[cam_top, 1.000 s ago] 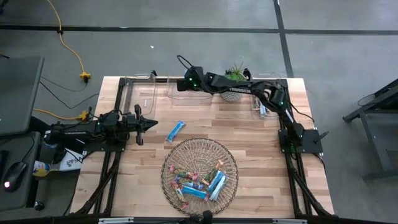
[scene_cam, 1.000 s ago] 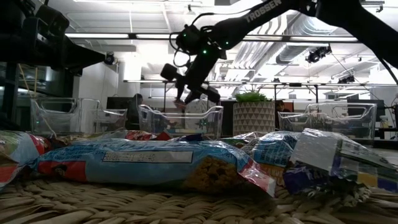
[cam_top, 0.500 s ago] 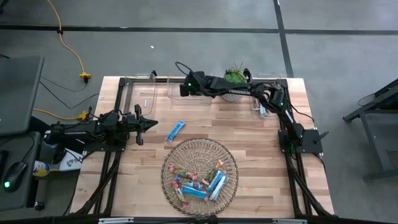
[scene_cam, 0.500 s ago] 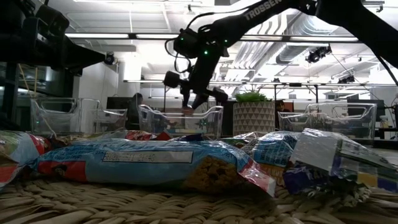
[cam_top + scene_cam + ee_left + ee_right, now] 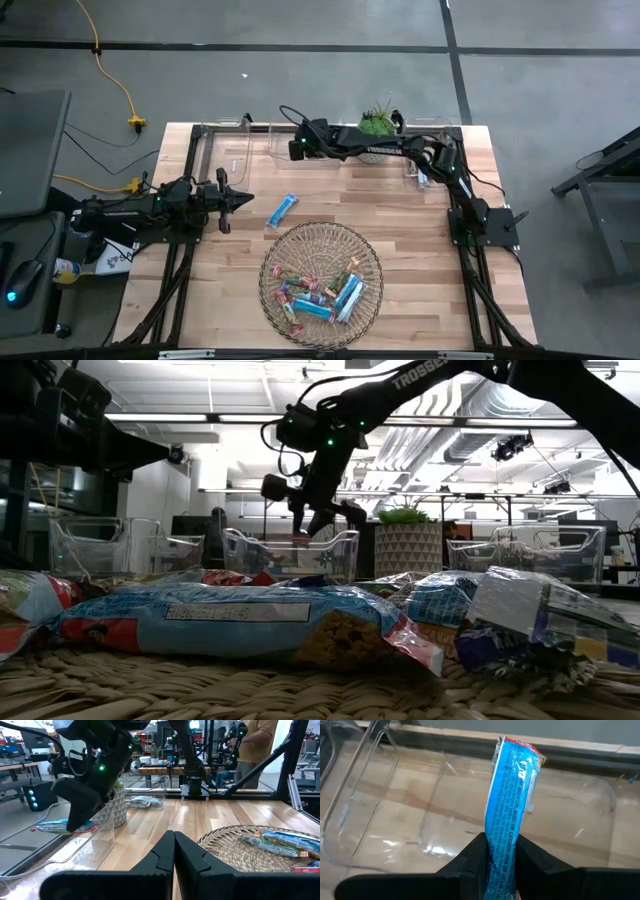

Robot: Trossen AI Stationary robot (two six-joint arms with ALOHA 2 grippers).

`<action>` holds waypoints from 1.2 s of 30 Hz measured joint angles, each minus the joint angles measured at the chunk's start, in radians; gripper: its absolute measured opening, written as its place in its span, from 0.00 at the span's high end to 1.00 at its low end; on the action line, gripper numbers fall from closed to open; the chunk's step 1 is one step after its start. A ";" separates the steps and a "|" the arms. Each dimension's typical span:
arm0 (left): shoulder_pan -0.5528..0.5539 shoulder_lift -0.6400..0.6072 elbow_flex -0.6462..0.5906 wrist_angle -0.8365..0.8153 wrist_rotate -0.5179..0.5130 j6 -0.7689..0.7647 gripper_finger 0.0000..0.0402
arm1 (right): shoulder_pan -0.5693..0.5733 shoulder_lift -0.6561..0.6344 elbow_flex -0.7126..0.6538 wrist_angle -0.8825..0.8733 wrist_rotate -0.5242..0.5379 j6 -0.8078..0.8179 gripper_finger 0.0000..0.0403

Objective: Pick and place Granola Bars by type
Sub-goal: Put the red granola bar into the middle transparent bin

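My right gripper (image 5: pixel 297 148) hangs over the middle clear bin (image 5: pixel 312 155) at the table's far edge, shut on a bright blue granola bar (image 5: pixel 512 795). That bar also shows in the left wrist view (image 5: pixel 65 825). A second blue bar (image 5: pixel 283 210) lies flat on the wood just beyond the basket. Several blue and tan bars (image 5: pixel 322 293) lie heaped in the round woven basket (image 5: pixel 272 262). My left gripper (image 5: pixel 243 199) is shut and holds nothing, level above the table's left part. My right gripper pinches the blue bar between its two fingers near one end (image 5: pixel 501 854). The fingers lie along the bar, slanting down from the table's right side. The bar sticks out past the fingertips, its red-edged free end (image 5: pixel 520 744) foremost, lifted clear above the bin's floor.
A small potted plant (image 5: pixel 377 125) stands at the far edge beside the right arm. A clear bin at the far right (image 5: pixel 425 172) holds a bar. Another clear bin (image 5: pixel 225 148) sits at the far left. The loose blue bar lies between the basket and the bins.
My right gripper, still shut on the blue bar, has come down a little over the middle clear bin and shifted slightly toward the table's near edge. The left arm has kept still.
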 joint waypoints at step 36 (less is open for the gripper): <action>0.000 0.000 0.000 0.000 0.000 0.000 0.99 | 0.027 -0.001 0.000 0.010 -0.023 -0.052 0.52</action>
